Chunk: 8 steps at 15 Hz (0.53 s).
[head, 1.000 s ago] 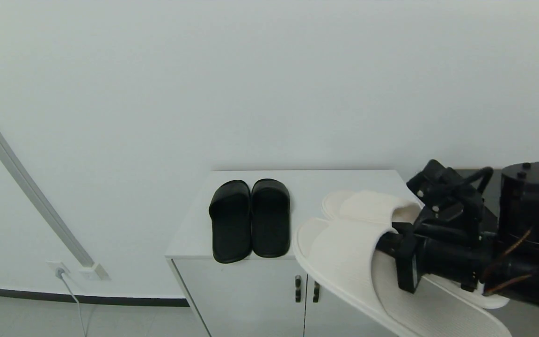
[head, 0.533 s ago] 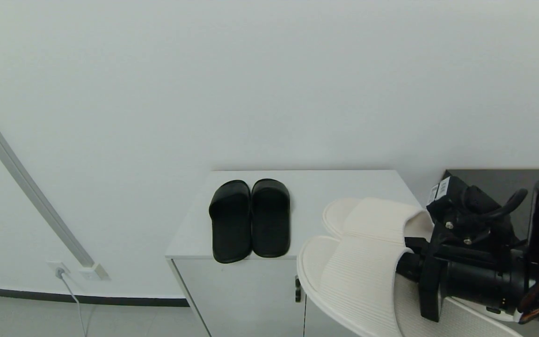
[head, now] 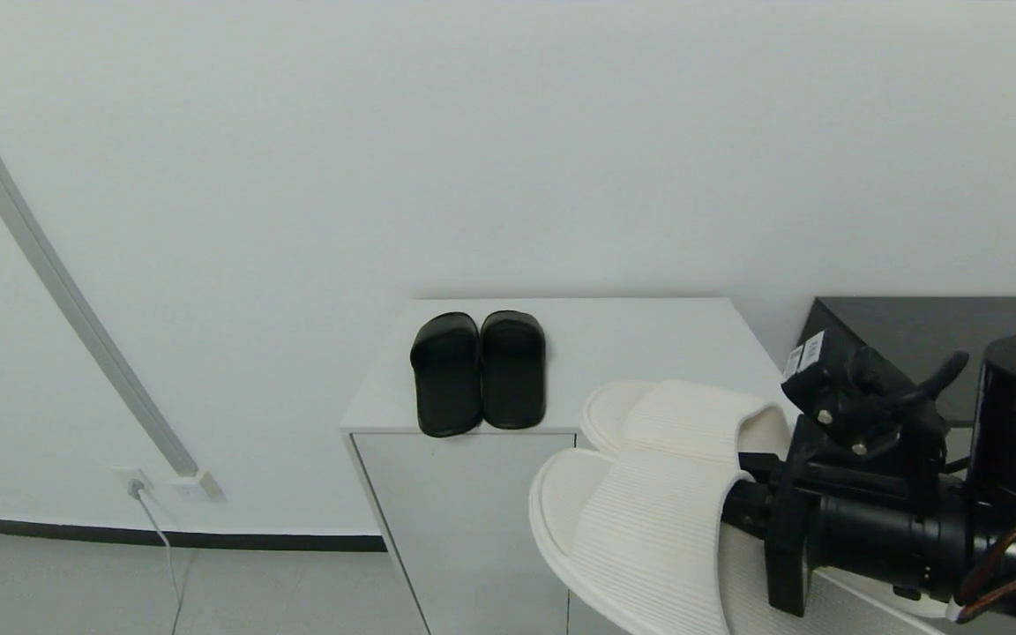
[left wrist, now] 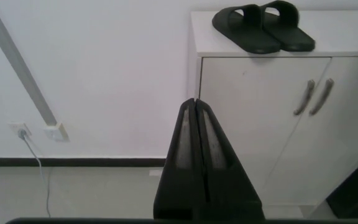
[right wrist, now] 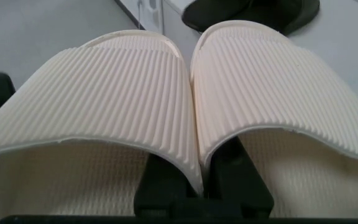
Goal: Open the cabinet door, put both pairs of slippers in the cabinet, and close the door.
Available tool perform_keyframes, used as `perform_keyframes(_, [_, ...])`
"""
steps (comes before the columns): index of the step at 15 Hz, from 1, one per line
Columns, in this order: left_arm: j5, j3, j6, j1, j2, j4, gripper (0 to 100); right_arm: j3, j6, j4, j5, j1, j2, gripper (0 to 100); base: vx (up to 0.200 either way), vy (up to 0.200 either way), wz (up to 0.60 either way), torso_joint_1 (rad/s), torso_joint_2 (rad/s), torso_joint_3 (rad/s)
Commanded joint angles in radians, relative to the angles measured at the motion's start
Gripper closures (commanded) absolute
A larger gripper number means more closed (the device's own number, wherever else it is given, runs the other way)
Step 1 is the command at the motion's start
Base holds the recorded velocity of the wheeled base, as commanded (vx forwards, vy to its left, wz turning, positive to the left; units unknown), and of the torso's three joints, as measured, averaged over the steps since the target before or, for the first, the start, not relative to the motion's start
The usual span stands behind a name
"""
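A pair of black slippers (head: 478,370) lies side by side on top of the white cabinet (head: 464,520), near its front edge. Both cabinet doors are shut, and their two handles (left wrist: 316,96) meet at the middle in the left wrist view. My right gripper (head: 735,496) is shut on the pair of white slippers (head: 649,503), pinching their inner straps together, and holds them in the air in front of the cabinet's right side. The right wrist view shows both white slippers (right wrist: 191,106) close up, with the black slippers (right wrist: 253,11) beyond. My left gripper (left wrist: 195,104) is shut on nothing, low and left of the cabinet.
A dark surface (head: 940,328) stands right of the cabinet. On the wall at the left run a slanted grey strip (head: 49,265) and a socket with a cable (head: 133,483) down to the floor. Open floor (left wrist: 73,193) lies left of the cabinet.
My right gripper has carried the white slippers level through the air. The head camera has shifted too, so the cabinet now looks smaller and farther.
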Motion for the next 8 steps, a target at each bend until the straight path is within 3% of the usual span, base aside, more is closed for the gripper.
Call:
perform_keyframes(1, [0.002, 0.000, 0.001, 0.000, 0.001, 0.000, 100, -0.013, 0.033, -0.064, -0.009, 0.025, 0.092, 100, -0.200, 0.000, 0.00, 0.002, 0.00, 0.002])
perform_keyframes(8, [0.000, 0.001, 0.001, 0.000, 0.001, 0.000, 100, 0.000, 0.032, -0.094, -0.021, 0.028, 0.109, 100, 0.000, 0.000, 0.00, 0.000, 0.00, 0.000])
